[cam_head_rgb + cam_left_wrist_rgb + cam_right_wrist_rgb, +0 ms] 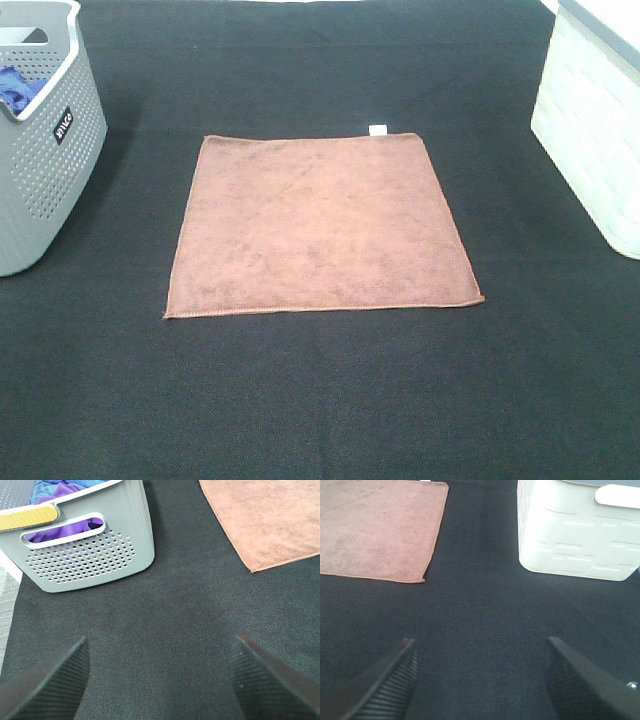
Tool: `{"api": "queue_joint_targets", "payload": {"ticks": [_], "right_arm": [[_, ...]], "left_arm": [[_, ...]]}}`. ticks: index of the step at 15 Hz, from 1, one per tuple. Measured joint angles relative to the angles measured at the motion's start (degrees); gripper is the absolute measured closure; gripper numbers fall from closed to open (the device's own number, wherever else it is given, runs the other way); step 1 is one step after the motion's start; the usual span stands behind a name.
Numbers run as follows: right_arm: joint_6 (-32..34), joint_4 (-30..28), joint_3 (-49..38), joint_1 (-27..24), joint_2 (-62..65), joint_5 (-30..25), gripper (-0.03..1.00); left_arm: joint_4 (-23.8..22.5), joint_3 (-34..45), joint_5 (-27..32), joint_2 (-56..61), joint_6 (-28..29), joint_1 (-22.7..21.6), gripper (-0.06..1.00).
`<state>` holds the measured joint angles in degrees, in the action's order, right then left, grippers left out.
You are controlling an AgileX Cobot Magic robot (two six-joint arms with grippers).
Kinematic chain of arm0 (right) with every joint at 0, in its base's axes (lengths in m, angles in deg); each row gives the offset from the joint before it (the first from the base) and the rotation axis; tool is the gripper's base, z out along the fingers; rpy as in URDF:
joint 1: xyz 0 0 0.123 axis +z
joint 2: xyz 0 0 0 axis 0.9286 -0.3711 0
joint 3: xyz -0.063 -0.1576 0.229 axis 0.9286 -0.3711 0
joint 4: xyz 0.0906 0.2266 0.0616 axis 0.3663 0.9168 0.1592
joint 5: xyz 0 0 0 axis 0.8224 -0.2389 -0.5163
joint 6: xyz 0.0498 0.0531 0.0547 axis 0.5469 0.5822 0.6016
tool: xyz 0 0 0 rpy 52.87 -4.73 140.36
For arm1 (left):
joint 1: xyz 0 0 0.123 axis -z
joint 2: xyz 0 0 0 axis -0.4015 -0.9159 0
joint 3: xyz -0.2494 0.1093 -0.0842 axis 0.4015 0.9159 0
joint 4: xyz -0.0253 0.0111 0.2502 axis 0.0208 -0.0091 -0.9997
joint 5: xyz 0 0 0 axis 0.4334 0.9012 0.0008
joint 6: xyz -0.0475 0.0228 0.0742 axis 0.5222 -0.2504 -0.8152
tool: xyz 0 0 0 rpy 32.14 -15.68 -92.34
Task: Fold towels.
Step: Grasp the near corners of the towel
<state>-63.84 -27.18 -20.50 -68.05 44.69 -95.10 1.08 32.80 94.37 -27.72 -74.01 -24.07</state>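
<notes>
A reddish-brown square towel (320, 228) lies flat and unfolded in the middle of the black table, with a small white tag (378, 130) on its far edge. One corner of it shows in the left wrist view (270, 520) and another in the right wrist view (380, 527). Neither arm shows in the exterior high view. My left gripper (160, 680) is open and empty above bare table, apart from the towel. My right gripper (480, 680) is open and empty above bare table too.
A grey perforated basket (40, 150) with blue and purple cloths (65, 527) inside stands at the left. A white bin (595, 130) stands at the right, also in the right wrist view (575, 530). Black mat (320, 400) covers the table.
</notes>
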Motion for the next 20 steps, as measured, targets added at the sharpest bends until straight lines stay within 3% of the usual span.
{"api": "queue_joint_targets", "payload": {"ticks": [20], "right_arm": [[0.0,0.0,0.0,0.0,0.0,0.0,0.29]], "left_arm": [[0.0,0.0,0.0,0.0,0.0,0.0,0.21]]}}
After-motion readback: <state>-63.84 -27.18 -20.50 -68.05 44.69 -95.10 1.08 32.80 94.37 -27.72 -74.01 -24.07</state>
